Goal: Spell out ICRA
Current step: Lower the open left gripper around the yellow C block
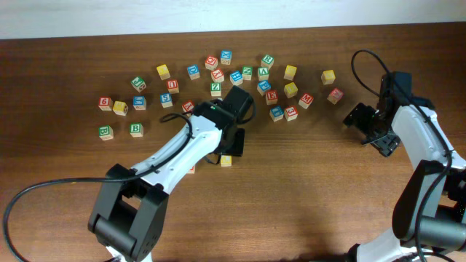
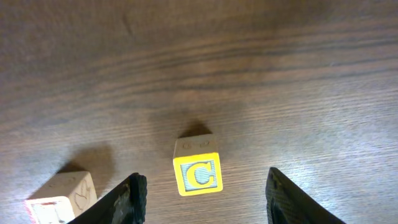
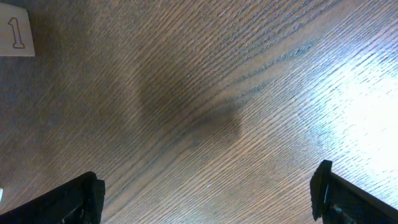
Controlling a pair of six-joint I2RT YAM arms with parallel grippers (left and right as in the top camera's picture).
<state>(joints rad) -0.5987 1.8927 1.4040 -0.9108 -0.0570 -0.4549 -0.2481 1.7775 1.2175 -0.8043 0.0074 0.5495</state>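
Note:
A yellow-framed block with a C [image 2: 198, 175] on its top face lies on the wooden table, between the fingers of my left gripper [image 2: 206, 182]. The jaws stand open, with bare wood showing on both sides of the block. In the overhead view the same C block [image 1: 226, 160] sits just below the left gripper [image 1: 231, 143]. A second pale block [image 2: 60, 196] with red print lies to its left, its letter cut off by the frame edge. My right gripper [image 3: 208, 180] hangs open over bare wood at the right [image 1: 375, 135], holding nothing.
Several loose letter blocks [image 1: 218, 76] are scattered across the back of the table, from a left group [image 1: 120, 108] to a right group [image 1: 331, 86]. A pale block marked 1 [image 3: 15, 37] lies near the right gripper.

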